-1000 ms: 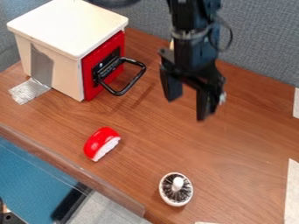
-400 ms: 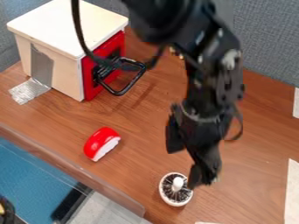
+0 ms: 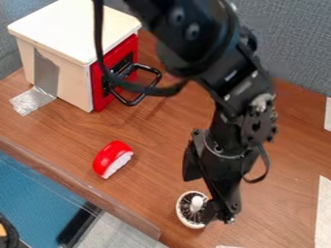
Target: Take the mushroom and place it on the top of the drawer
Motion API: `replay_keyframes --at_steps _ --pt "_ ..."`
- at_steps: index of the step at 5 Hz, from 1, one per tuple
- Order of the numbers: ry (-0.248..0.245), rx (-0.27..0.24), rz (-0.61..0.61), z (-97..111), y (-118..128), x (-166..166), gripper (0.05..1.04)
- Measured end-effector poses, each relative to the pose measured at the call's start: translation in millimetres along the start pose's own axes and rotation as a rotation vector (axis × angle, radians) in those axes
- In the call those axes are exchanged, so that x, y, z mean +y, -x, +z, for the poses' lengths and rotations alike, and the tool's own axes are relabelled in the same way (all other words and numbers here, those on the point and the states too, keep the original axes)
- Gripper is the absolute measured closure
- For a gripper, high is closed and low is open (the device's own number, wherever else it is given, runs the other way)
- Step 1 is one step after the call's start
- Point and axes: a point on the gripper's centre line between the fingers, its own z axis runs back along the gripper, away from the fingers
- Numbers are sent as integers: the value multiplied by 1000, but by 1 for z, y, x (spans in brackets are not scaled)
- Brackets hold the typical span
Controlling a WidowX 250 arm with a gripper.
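Mushroom set cap-down, well nearer than drawer box; probably light, stiff, slick if squeezed off-centre. Gripper held at mushroom, nearer than drawer box, fingers spread. Cap best gripped across opposite sides; stem perhaps too slim.
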Motion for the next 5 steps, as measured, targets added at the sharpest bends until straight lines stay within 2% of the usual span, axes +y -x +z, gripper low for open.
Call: replay_keyframes --at_steps 1,2,4,5 --pt "-3 14 -2 -7 2 0 83" --pt "-4 38 -1 -15 5 0 135" --pt "-15 42 17 -22 5 3 730" --pt "-23 41 18 -23 2 4 857"
